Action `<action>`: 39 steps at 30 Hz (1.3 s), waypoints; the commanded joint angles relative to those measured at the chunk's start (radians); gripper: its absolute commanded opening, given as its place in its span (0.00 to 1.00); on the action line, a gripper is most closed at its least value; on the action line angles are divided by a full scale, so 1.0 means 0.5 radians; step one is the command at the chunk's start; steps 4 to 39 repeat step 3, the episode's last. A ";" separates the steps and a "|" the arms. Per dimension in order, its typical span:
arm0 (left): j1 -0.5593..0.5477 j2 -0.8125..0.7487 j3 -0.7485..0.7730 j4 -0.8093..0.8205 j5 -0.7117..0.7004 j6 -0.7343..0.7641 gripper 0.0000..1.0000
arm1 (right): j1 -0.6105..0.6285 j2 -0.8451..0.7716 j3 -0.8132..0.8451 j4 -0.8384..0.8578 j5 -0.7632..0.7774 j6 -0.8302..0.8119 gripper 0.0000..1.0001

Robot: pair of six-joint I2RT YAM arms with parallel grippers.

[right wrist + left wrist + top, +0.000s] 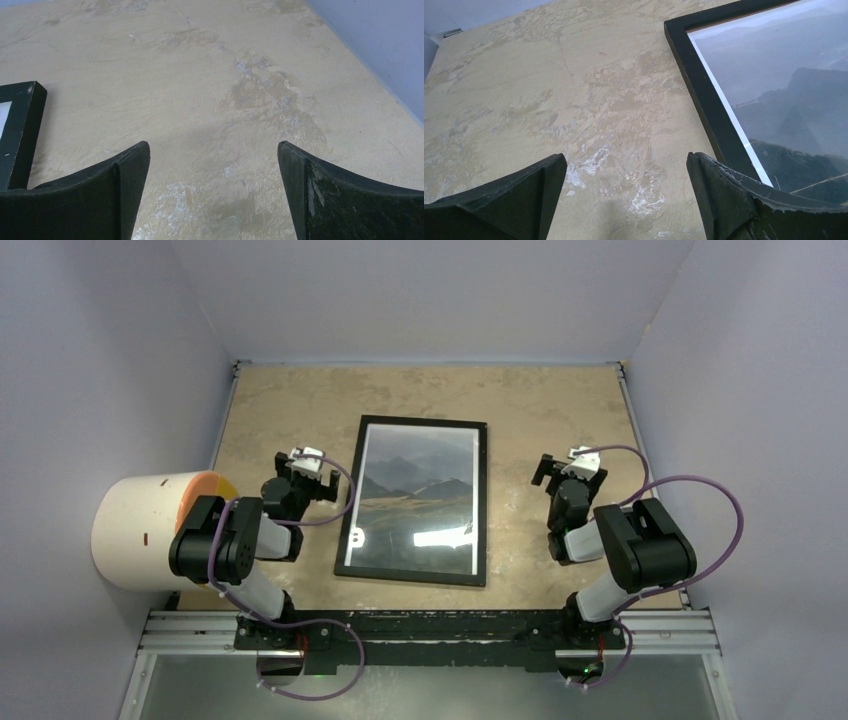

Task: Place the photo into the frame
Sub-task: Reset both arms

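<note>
The black frame (349, 494) lies flat, front up, in the middle of the table. The photo (420, 485) of grey misty mountains over brownish-green hills shows inside it behind the pane, with light glare near its lower edge. My left gripper (303, 468) is open and empty just left of the frame; in the left wrist view the frame's left bar (704, 90) and the photo (789, 85) lie to the right of my gripper (626, 165). My right gripper (568, 468) is open and empty to the right of the frame; the frame's corner (20, 125) shows at left of my gripper (214, 155).
A white cylinder with an orange top (150, 530) sits at the left table edge beside the left arm. Grey-blue walls (430, 290) close in the table on three sides. A black rail (430, 625) runs along the near edge.
</note>
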 commanded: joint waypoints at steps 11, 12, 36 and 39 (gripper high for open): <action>0.021 0.004 0.042 0.051 0.007 -0.036 1.00 | -0.006 0.000 0.022 0.127 -0.009 -0.036 0.99; 0.021 0.004 0.042 0.051 0.007 -0.036 1.00 | -0.006 0.000 0.022 0.127 -0.009 -0.036 0.99; 0.021 0.004 0.042 0.051 0.007 -0.036 1.00 | -0.006 0.000 0.022 0.127 -0.009 -0.036 0.99; 0.021 0.004 0.042 0.051 0.007 -0.036 1.00 | -0.006 0.000 0.022 0.127 -0.009 -0.036 0.99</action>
